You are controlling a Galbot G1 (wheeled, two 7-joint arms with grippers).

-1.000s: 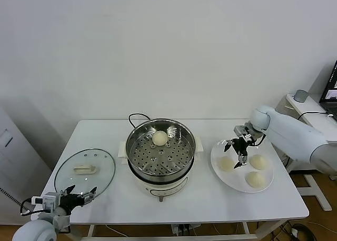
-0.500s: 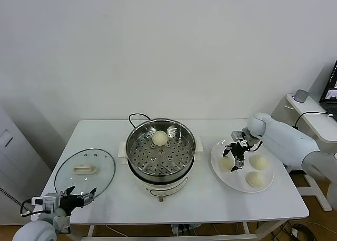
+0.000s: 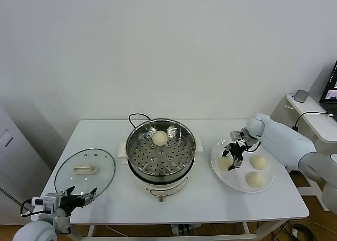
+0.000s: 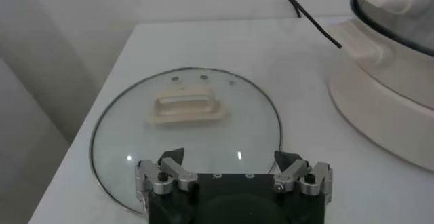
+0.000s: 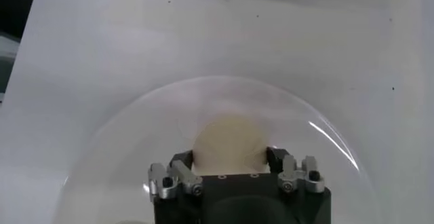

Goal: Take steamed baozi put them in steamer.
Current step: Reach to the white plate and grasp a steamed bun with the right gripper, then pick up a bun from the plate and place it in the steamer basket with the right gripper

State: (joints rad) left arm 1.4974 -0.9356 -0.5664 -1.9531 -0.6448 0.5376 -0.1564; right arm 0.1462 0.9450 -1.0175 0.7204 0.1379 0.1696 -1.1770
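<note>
The steamer [image 3: 136,156] stands mid-table with one baozi [image 3: 160,138] on its perforated tray. Three baozi lie on the white plate [image 3: 232,181]: a left one [image 3: 225,163], a far right one [image 3: 258,161] and a near one [image 3: 256,179]. My right gripper [image 3: 232,160] is down over the left baozi, which rests on the plate. In the right wrist view the gripper [image 5: 227,156] has its fingertips pressed against both sides of this baozi [image 5: 229,136]. My left gripper [image 3: 81,192] is parked open and empty at the table's front left corner, also seen in its own view [image 4: 229,157].
A round glass lid [image 3: 84,170] with a cream handle [image 4: 186,106] lies flat on the table left of the steamer. The steamer's white base [image 4: 386,96] and black cord [image 4: 308,15] are to the side. A side desk [image 3: 310,114] stands beyond the table's right edge.
My right gripper has come down and slightly leftward onto the plate's left baozi and closed in on it. The left arm has not moved.
</note>
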